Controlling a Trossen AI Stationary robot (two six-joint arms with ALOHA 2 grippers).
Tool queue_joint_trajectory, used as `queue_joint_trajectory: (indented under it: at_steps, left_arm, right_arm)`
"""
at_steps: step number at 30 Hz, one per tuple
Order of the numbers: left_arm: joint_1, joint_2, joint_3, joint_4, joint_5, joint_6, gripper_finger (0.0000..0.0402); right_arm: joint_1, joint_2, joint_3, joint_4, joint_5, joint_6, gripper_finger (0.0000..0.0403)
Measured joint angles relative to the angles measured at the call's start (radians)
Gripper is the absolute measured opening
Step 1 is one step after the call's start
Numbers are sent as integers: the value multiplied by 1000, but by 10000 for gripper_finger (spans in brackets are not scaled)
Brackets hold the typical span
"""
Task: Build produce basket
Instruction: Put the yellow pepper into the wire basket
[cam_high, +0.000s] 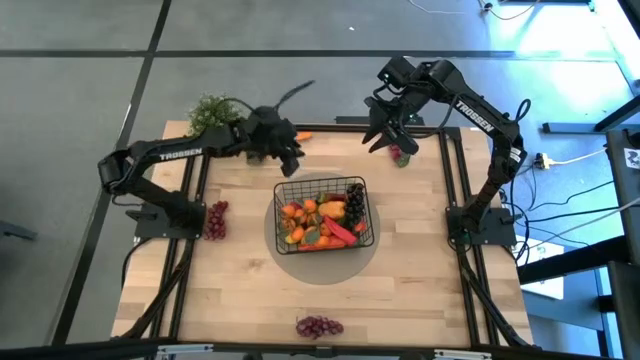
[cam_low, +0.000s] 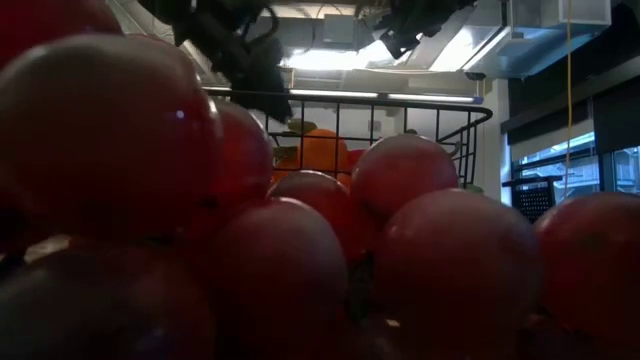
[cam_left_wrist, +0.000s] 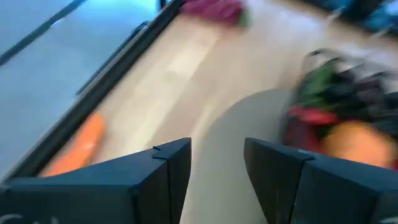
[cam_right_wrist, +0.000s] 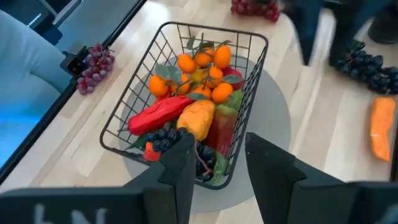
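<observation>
The black wire basket (cam_high: 322, 212) (cam_right_wrist: 186, 99) stands mid-table on a round grey mat, holding produce: oranges, a red pepper, a yellow piece and dark grapes. My left gripper (cam_high: 290, 157) (cam_left_wrist: 217, 180) hovers open off the basket's far left corner, with nothing between its fingers. A carrot (cam_high: 303, 135) (cam_left_wrist: 78, 149) lies on the table by the far edge. Dark grapes (cam_right_wrist: 360, 62) lie on the table beside the left arm. My right gripper (cam_high: 380, 135) (cam_right_wrist: 217, 174) hangs open high over the far right, above a red grape bunch (cam_high: 400, 155) (cam_left_wrist: 214, 9).
Purple grape bunches lie at the left edge (cam_high: 215, 220) and at the near edge (cam_high: 320, 326), the latter filling the low view (cam_low: 300, 240). A leafy potted plant (cam_high: 212, 112) stands at the far left corner. Bare wood lies near and right of the basket.
</observation>
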Motion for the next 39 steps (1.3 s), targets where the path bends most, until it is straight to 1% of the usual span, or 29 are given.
queue_joint_trajectory:
  at_steps: [1,4,6,13,19,22,25,29,32,35,39]
  left_arm:
    - [24,7,0,-13,0,42,136]
    - [85,40,0,-46,1,235,136]
    - [125,56,-1,-51,7,322,135]
    - [267,137,-1,-60,5,472,136]
    - [354,227,-1,-50,9,602,134]
    - [378,283,-1,-34,9,654,134]
    - [387,338,-1,-5,10,742,134]
    - [386,378,-1,42,8,836,134]
    - [386,386,-1,80,1,860,134]
    - [386,387,-1,93,0,853,134]
    - [386,387,-1,93,27,840,134]
  right_arm:
    - [0,0,0,2,-3,0,129]
    - [6,0,0,17,0,-2,129]
    - [7,0,0,48,8,-3,129]
    - [7,0,0,112,11,0,129]
    - [7,2,0,190,12,3,129]
    - [7,8,0,227,8,3,129]
    - [7,16,0,243,3,3,129]
    - [7,34,0,260,1,10,129]
    - [7,53,0,276,2,63,129]
    - [7,73,0,279,7,107,129]
    - [6,92,0,282,26,127,129]
